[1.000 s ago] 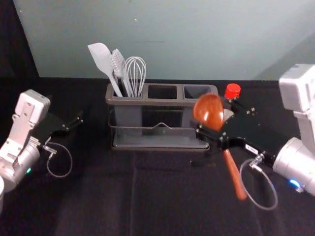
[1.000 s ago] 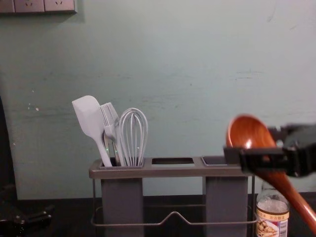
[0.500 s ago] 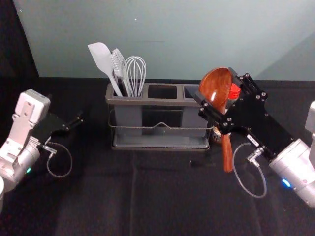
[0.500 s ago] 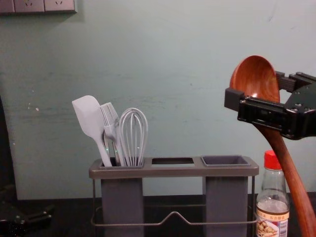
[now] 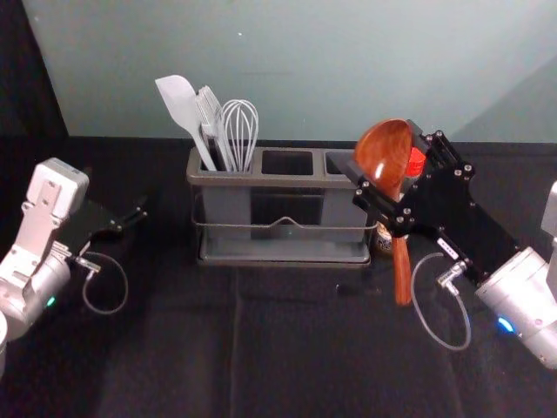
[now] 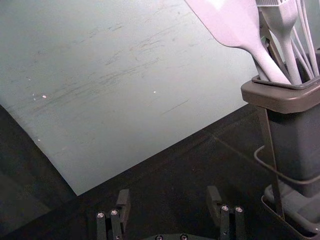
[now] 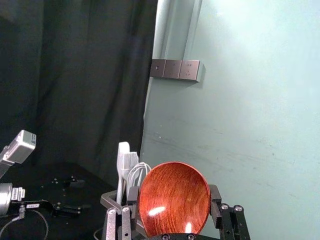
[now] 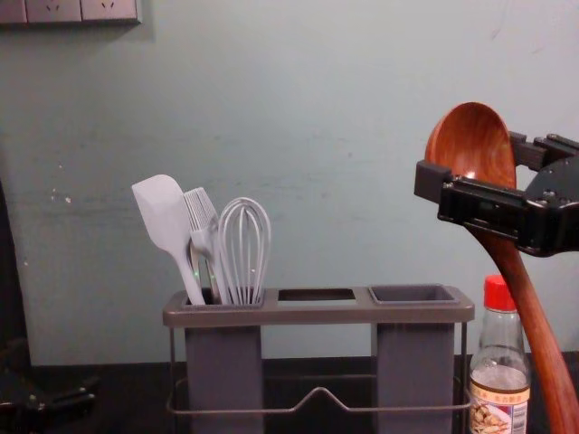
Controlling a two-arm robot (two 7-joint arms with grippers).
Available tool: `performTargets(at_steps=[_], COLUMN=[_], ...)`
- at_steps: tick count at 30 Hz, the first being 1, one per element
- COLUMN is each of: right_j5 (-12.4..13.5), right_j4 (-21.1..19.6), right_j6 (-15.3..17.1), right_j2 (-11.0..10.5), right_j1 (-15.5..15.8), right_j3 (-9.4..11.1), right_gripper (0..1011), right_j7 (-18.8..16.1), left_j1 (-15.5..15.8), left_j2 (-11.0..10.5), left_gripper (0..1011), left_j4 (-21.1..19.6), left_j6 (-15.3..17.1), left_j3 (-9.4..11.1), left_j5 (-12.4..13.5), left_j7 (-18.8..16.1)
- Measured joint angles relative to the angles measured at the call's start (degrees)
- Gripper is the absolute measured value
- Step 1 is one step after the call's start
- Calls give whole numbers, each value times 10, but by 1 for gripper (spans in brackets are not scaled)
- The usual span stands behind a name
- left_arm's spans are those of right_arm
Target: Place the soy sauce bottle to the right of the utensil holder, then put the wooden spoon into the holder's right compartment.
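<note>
First plumb wooden spoon (image 8: 536,316) above right compartment (image 8: 414,295), then lower | right gripper (image 8: 475,165), mid-right: gripping bowl (image 8: 470,131) | left gripper (image 6: 169,191), head-view left: idle, open

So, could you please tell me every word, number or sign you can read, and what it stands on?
None can be read for certain.
Soy sauce bottle: characters on the label, too small to read.
Right arm: white tag, too small to read.
Left arm: white tag, too small to read.
</note>
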State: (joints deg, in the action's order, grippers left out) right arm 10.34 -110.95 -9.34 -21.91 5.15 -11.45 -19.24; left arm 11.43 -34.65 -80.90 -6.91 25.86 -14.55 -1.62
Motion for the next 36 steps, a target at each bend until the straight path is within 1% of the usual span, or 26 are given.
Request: performTargets(at_steps=[10,15,17,18,21,22,23,24,25,28,30,31,33,34,36], right_j5=[1,5,8,11,15,16,17,17,17,15,13,12,8,8,4], right_j4=[0,7,16,24,40,54,60,76,76,115,130,144,164,164,186], right_j6=[-3,-15,-22,-28,-40,-55,-60,-74,-74,-102,-111,-118,-129,-129,-141], right_j2=[0,5,8,11,16,19,20,24,24,36,40,45,51,51,59], right_j1=[-1,-20,-36,-49,-70,-86,-92,-107,-107,-143,-157,-169,-185,-185,-201], right_j3=[0,3,3,2,-1,-4,-5,-9,-9,-18,-21,-24,-27,-27,-31], right_gripper=[836,837,837,837,837,837,837,837,837,837,837,837,837,837,837], right_j7=[1,1,0,-3,-10,-15,-17,-22,-22,-30,-31,-33,-33,-33,-34], left_j1=[0,0,0,0,0,0,0,0,0,0,0,0,0,0,0], left_j2=[0,0,0,0,0,0,0,0,0,0,0,0,0,0,0], left_gripper=[1005,1005,1005,1005,1005,1005,1005,1005,1005,1005,1005,1005,1005,1005,1005], left_j4=[0,0,0,0,0,0,0,0,0,0,0,0,0,0,0], left_j6=[0,0,0,0,0,0,0,0,0,0,0,0,0,0,0], left_j3=[0,0,0,0,0,0,0,0,0,0,0,0,0,0,0], left_j5=[0,0,0,0,0,0,0,0,0,0,0,0,0,0,0], left_j7=[0,0,0,0,0,0,0,0,0,0,0,0,0,0,0])
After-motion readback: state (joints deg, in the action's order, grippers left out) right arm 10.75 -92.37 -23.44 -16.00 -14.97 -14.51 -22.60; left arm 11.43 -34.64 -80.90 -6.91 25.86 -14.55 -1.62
